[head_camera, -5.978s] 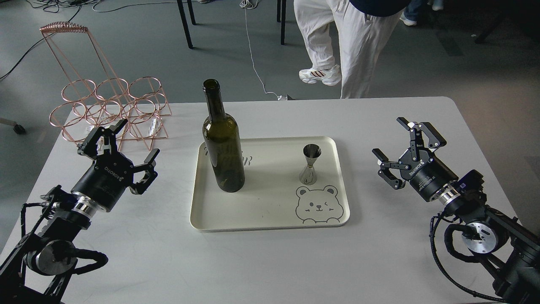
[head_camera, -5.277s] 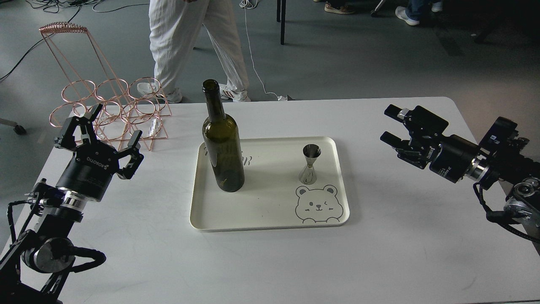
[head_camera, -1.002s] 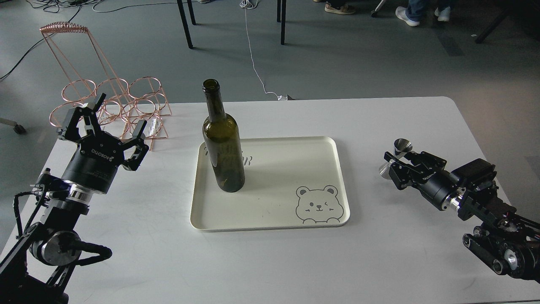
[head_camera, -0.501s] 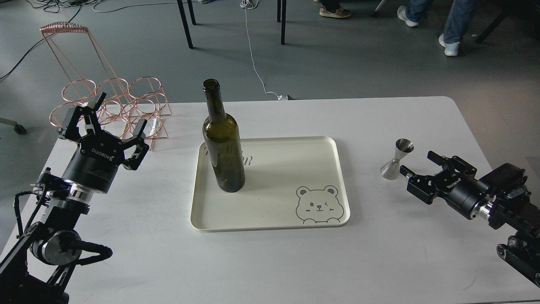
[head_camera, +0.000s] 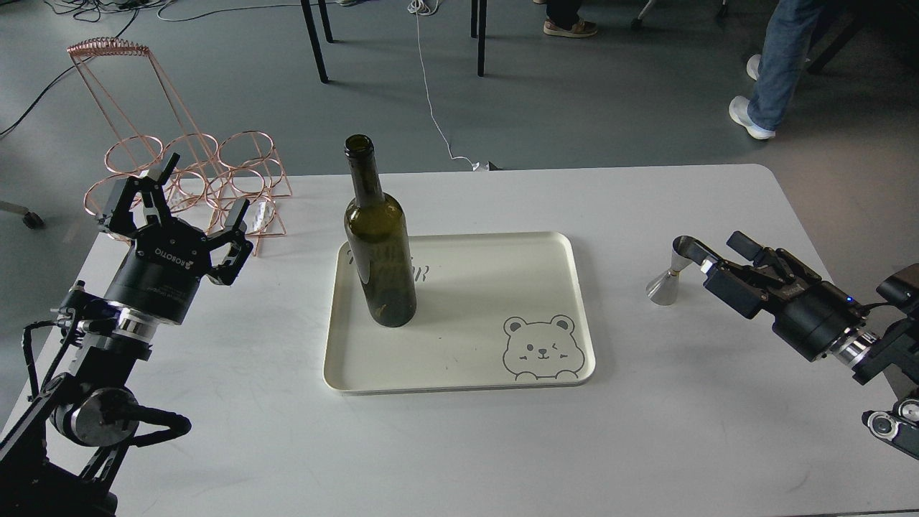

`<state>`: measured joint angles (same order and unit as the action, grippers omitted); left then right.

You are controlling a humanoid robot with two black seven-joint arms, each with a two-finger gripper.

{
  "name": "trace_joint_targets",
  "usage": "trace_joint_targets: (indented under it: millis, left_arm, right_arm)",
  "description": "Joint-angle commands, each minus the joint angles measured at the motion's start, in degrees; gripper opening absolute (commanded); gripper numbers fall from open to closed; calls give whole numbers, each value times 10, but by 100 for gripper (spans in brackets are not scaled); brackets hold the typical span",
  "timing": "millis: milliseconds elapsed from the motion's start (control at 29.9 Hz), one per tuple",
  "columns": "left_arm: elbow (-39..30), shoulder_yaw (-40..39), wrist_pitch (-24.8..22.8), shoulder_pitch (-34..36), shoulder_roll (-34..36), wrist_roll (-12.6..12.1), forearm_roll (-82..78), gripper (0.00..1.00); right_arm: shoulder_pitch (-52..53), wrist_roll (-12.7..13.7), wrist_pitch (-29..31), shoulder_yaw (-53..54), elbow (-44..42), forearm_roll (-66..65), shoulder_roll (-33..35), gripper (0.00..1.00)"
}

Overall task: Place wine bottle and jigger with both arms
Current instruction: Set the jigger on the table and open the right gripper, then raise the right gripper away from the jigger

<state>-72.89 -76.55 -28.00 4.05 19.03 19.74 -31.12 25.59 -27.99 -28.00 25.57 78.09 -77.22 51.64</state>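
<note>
Wine bottle (head_camera: 379,244): upright on tray (head_camera: 459,384), likely heavy, smooth, breakable glass; best gripped around the body. Jigger (head_camera: 669,276): on table (head_camera: 431,445) right of tray, light, slick metal. Left gripper (head_camera: 176,208) open, empty; right gripper (head_camera: 718,255) open beside jigger.

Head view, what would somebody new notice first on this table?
Probably the wine bottle, standing upright at the back left of the cream bear-print tray in the middle of the table. Next, the jigger, upright on the bare table right of the tray, just left of the right gripper. At far left, a copper wire rack stands behind the open left gripper.
</note>
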Motion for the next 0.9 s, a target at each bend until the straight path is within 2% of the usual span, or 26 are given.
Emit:
trace_joint_targets:
  millis: [0, 100, 134, 301, 434, 568, 668, 701, 768, 868]
  left_arm:
    - [-1, 0, 0, 4, 4, -1, 0, 99]
    - [-1, -1, 0, 6, 7, 0, 0, 99]
    - [-1, -1, 0, 6, 11, 1, 0, 99]
    - [-4, -1, 0, 6, 16, 2, -13, 99]
    - [-14, -2, 0, 6, 27, 21, -50, 99]
    - [-44, -2, 0, 1, 41, 38, -90, 99]
    - [-66, -4, 0, 0, 48, 56, -148, 99]
    - [-75, -3, 0, 0, 53, 66, -175, 99]
    - [-97, -4, 0, 0, 64, 83, -252, 99]
    - [-133, -8, 0, 0, 88, 83, -393, 99]
  right_arm:
    - [65, 0, 0, 2, 22, 121, -10, 97]
    - [124, 0, 0, 1, 18, 233, -33, 97]
    - [146, 0, 27, 1, 15, 274, -45, 97]
    - [213, 0, 207, 11, -14, 472, -96, 97]
    - [223, 0, 341, 46, -63, 618, -137, 98]
    - [216, 0, 459, 52, -156, 709, -198, 99]
    - [185, 0, 536, 52, -209, 725, -232, 99]
    - [172, 0, 557, 52, -219, 724, -246, 99]
    - [155, 0, 560, 48, -229, 720, -263, 99]
    - [142, 0, 560, 47, -232, 718, -275, 99]
